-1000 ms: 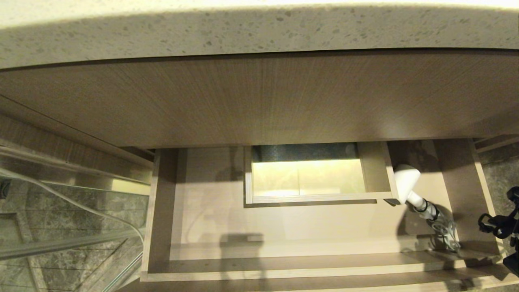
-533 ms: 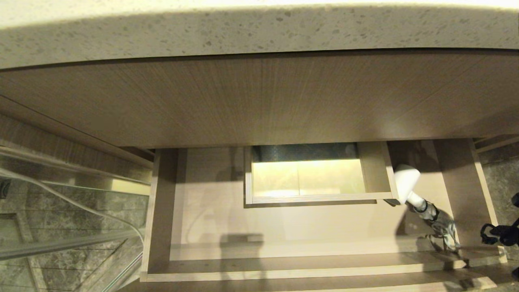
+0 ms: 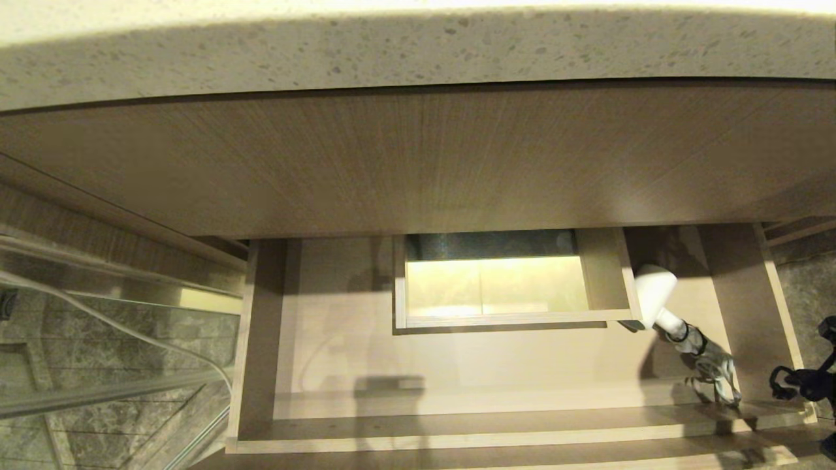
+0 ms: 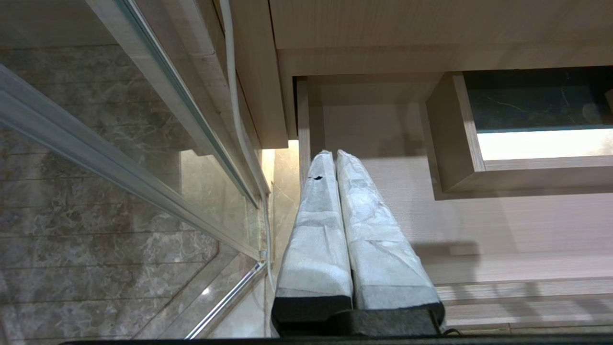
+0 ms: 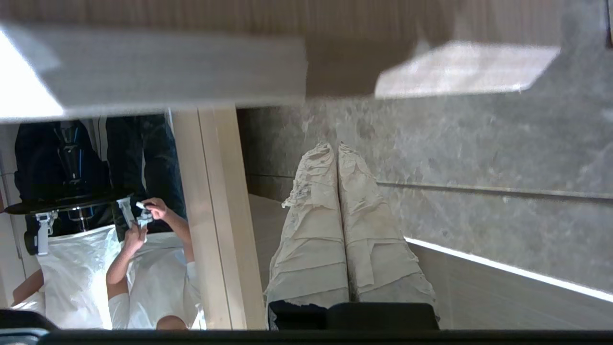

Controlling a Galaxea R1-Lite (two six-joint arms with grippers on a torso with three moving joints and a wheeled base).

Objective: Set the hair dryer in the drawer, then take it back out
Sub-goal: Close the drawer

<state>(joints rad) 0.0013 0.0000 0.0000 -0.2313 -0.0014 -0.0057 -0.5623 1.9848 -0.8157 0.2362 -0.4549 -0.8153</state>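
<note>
The drawer (image 3: pixel 339 352) stands pulled open under the counter, pale wood-grain with a boxed cut-out (image 3: pixel 610 274) in its middle. The white hair dryer (image 3: pixel 655 290) lies inside at the right, its head against the cut-out's corner and its bundled cord (image 3: pixel 715 375) trailing toward the front. Dark parts of my right arm (image 3: pixel 802 384) show at the right edge, beside the drawer's right wall. My right gripper (image 5: pixel 335 146) is shut on nothing and faces a grey marble wall. My left gripper (image 4: pixel 330 153) is shut and empty above the drawer's left wall (image 4: pixel 302 124).
A speckled stone counter (image 3: pixel 418 52) and a tall wood-grain panel (image 3: pixel 418 163) overhang the drawer. A glass screen with metal rails (image 3: pixel 98 391) stands at the left. In the right wrist view, a person's hands (image 5: pixel 143 215) hold controllers past a wood post (image 5: pixel 215 215).
The dark parts of my right arm have dropped a little at the right edge of the head view. The hair dryer and drawer have not moved.
</note>
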